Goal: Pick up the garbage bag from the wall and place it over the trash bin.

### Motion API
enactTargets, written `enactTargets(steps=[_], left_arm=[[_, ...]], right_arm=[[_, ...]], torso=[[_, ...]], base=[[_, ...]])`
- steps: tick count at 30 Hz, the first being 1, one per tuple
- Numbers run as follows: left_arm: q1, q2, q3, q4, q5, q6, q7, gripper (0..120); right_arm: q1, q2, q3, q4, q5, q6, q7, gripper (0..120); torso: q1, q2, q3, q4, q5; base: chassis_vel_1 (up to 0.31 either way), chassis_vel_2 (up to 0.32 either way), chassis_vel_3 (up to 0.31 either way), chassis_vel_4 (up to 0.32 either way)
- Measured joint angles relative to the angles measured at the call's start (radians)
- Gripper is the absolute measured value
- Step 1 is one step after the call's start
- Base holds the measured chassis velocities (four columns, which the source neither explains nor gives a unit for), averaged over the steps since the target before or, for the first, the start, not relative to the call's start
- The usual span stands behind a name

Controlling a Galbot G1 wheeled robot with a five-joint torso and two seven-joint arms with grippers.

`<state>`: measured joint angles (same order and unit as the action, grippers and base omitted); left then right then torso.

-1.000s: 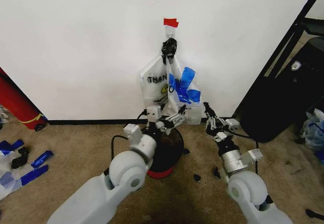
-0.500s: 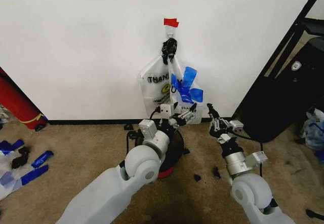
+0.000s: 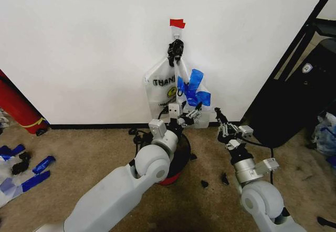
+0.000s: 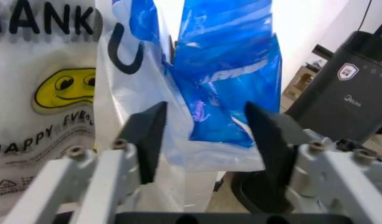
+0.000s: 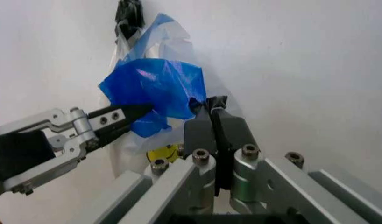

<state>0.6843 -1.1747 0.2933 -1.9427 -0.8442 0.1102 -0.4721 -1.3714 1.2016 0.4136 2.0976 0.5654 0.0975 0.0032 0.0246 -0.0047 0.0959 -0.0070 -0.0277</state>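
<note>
The garbage bag [image 3: 192, 92], thin clear plastic with bright blue patches, hangs by its knotted handles from a hook under red tape [image 3: 177, 23] on the white wall [image 3: 84, 48]. My left gripper [image 3: 191, 115] is open at the bag's lower edge. In the left wrist view the blue part of the garbage bag [image 4: 228, 84] lies in line with the gap of the left gripper [image 4: 207, 135]; contact is unclear. My right gripper [image 3: 220, 120] is shut on a thin black strip of plastic, low to the right of the bag, and in its wrist view the right gripper [image 5: 213, 128] points at the wall. The trash bin [image 3: 182, 149], black mesh with a red base, stands under the bag, mostly hidden by my left arm.
A big red cylinder [image 3: 16, 108] leans at the far left. A black appliance [image 3: 296, 98] stands at the right by the wall. Blue and black scraps [image 3: 29, 171] lie on the carpet at the left, small black bits [image 3: 205, 183] near the bin.
My left arm has reached forward and right, bringing its open gripper up to the bag's lower edge. The right gripper has shifted slightly right and stays shut.
</note>
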Motion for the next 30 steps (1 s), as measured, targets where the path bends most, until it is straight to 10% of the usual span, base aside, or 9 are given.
enactTargets(steps=[14,24,30], left_arm=[[0.006,-0.001,0.002,0.008,0.000,-0.009,0.000,1],[0.041,0.011,-0.053,-0.028,0.001,-0.035,0.000,0],[0.093,0.043,-0.106,-0.091,0.001,-0.032,0.001,0]], right_arm=[[-0.002,0.000,0.002,0.001,0.002,-0.001,0.003,0],[-0.016,-0.024,0.032,0.008,-0.005,-0.006,0.011,0],[-0.066,-0.055,0.073,0.039,-0.171,-0.003,0.007,23]], torso=[[0.000,0.000,0.000,0.0001,0.0000],[0.000,0.000,0.000,0.0003,-0.0001],[0.000,0.000,0.000,0.0002,-0.0001]], base=[[0.000,0.000,0.000,0.000],[0.000,0.000,0.000,0.000],[0.000,0.000,0.000,0.000]])
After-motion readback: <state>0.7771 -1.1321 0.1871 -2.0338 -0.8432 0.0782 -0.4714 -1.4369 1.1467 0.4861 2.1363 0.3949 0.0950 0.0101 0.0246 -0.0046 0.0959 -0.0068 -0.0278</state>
